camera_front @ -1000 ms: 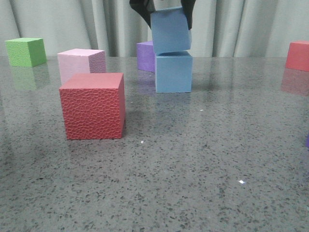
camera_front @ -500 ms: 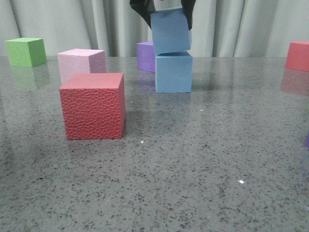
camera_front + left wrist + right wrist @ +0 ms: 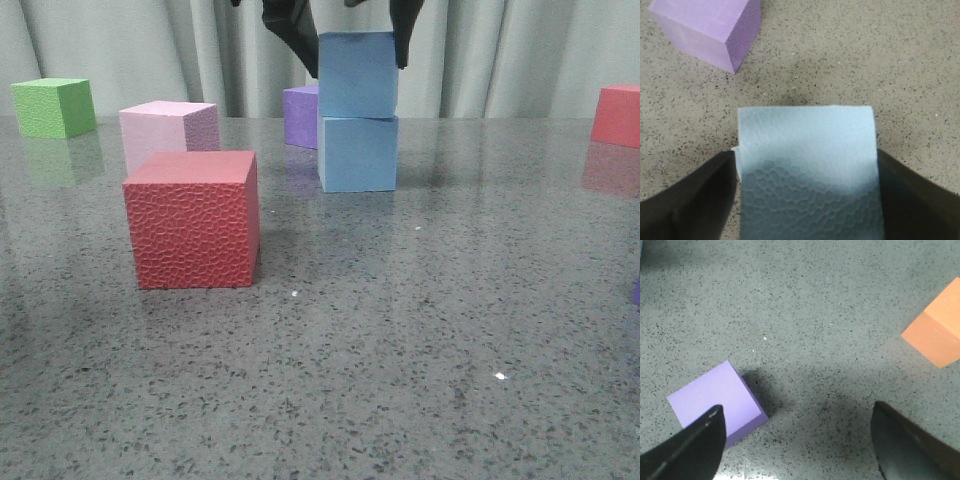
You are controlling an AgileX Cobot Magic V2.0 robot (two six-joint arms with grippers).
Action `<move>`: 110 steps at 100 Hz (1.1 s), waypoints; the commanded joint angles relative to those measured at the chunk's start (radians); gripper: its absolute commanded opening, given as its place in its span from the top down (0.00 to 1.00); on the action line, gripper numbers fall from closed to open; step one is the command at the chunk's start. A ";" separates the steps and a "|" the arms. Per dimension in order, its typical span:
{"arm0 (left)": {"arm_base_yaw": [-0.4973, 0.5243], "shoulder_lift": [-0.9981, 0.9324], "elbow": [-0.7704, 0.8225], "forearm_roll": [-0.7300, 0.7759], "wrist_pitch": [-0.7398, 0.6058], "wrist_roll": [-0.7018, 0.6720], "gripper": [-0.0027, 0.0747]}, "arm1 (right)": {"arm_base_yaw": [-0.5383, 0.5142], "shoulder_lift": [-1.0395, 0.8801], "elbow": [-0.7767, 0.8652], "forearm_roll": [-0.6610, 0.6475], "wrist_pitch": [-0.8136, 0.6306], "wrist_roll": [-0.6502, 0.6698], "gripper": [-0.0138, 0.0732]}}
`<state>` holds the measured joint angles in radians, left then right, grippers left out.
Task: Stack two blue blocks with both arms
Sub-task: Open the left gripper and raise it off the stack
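The left gripper (image 3: 352, 40) came down from above at the back centre of the table (image 3: 400, 330), its black fingers (image 3: 285, 30) straddling the upper blue block (image 3: 357, 74). In the front view the fingers had spread off the block's sides. In the left wrist view the gripper (image 3: 805, 200) showed a finger on each side of the block's top face (image 3: 807, 170), the left one with a thin gap; whether the right one touched could not be told. The jaws read as released.

The upper block sat square on the lower blue block (image 3: 358, 153), faces nearly flush, the lower one resting on the table. A purple cube (image 3: 300, 115) stood just behind and left of the stack, apart from it; it also showed in the left wrist view (image 3: 710, 27).

The right gripper (image 3: 800, 440) hung over bare table, fingers wide apart with nothing between them. Another purple cube (image 3: 717, 400) lay near one finger, and an orange cube (image 3: 935, 332) lay well apart.

Elsewhere on the table: a red cube (image 3: 192, 220) in front left, a pink cube (image 3: 165, 130) close behind it, a green cube (image 3: 52, 106) far left, and another red cube (image 3: 615, 115) far right.
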<state>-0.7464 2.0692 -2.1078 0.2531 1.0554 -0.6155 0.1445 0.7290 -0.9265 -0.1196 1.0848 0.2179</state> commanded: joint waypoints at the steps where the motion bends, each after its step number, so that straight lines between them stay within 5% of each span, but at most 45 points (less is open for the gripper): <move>1: -0.009 -0.057 -0.032 0.005 -0.052 -0.009 0.22 | -0.006 -0.003 -0.020 -0.014 -0.047 -0.009 0.16; 19: -0.009 -0.057 -0.036 0.005 -0.050 -0.009 0.12 | -0.006 -0.003 -0.020 -0.014 -0.047 -0.009 0.16; 110: 0.064 -0.072 -0.316 0.026 0.190 0.231 0.12 | -0.006 -0.003 -0.020 -0.015 -0.042 -0.009 0.16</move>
<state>-0.7153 2.0697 -2.3879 0.2659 1.2579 -0.4162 0.1445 0.7290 -0.9265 -0.1196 1.0863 0.2179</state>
